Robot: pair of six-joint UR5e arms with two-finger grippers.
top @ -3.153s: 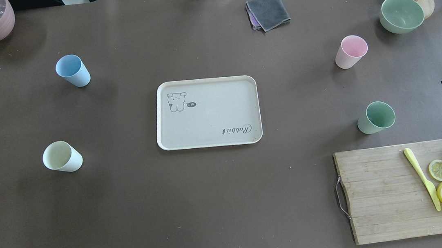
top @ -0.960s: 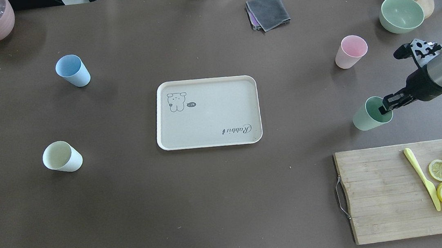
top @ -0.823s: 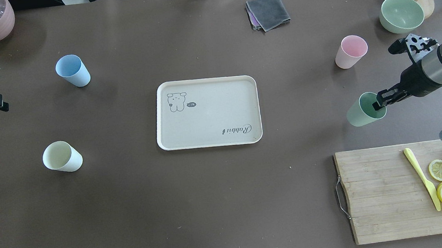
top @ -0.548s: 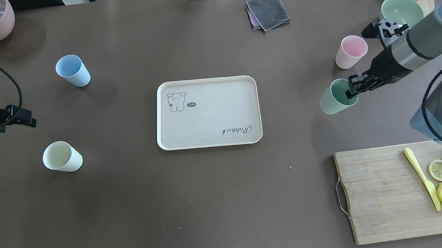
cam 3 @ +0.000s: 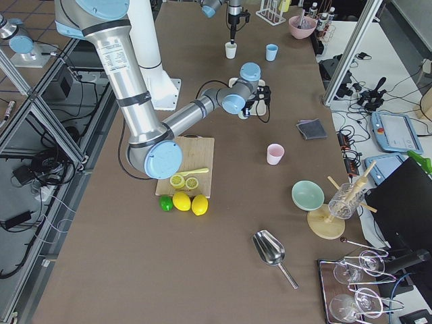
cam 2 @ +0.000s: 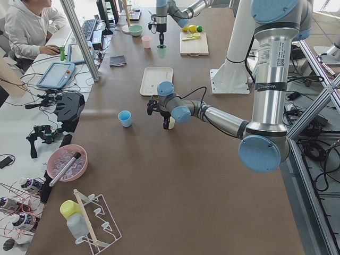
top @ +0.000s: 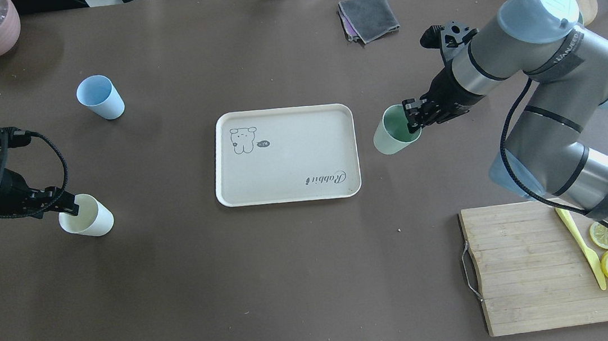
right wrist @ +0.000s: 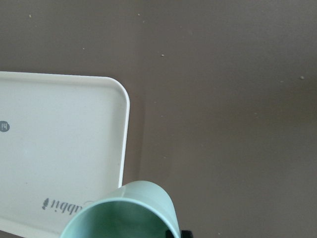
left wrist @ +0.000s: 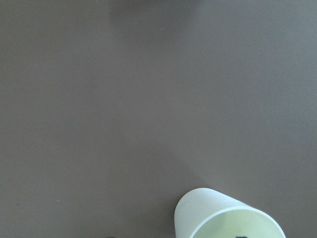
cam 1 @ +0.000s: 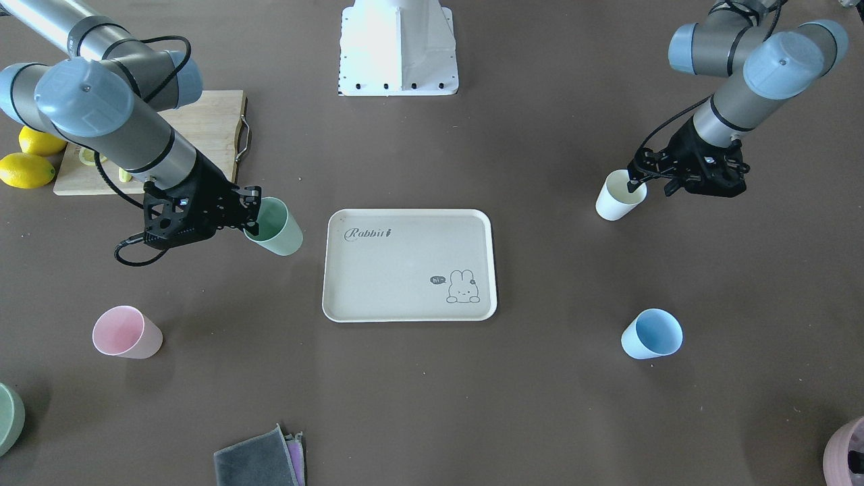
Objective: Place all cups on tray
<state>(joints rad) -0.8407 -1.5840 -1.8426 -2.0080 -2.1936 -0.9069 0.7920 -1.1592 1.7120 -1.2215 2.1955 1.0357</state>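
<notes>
- Mint green cup: right of centre in the overhead view, just beside the tray's right rim and not yet over it. It hangs tilted from its rim and looks to be clear of the table, which suggests you are carrying it in for placement.
- Right gripper: narrowed onto the mint green cup, one finger inside the mouth and one outside, so it pinches the wall. Only the rim of a handleless tumbler offers such a hold.
- Tray: centre of the frame, with no cup on it.
- Cream white cup: left of the frame, standing on the table, well apart from the tray.
- Left gripper: at the cream white cup's rim, a fingertip dipping into the mouth, probably so that you can pinch the wall in the same way. You cannot tell from these views whether it has clamped or merely straddles the wall.
- Light blue cup: upper left, untouched, upright.
- Pale pink cup: lower left of the front-facing view, untouched. In the overhead view the right arm hides it.
</notes>
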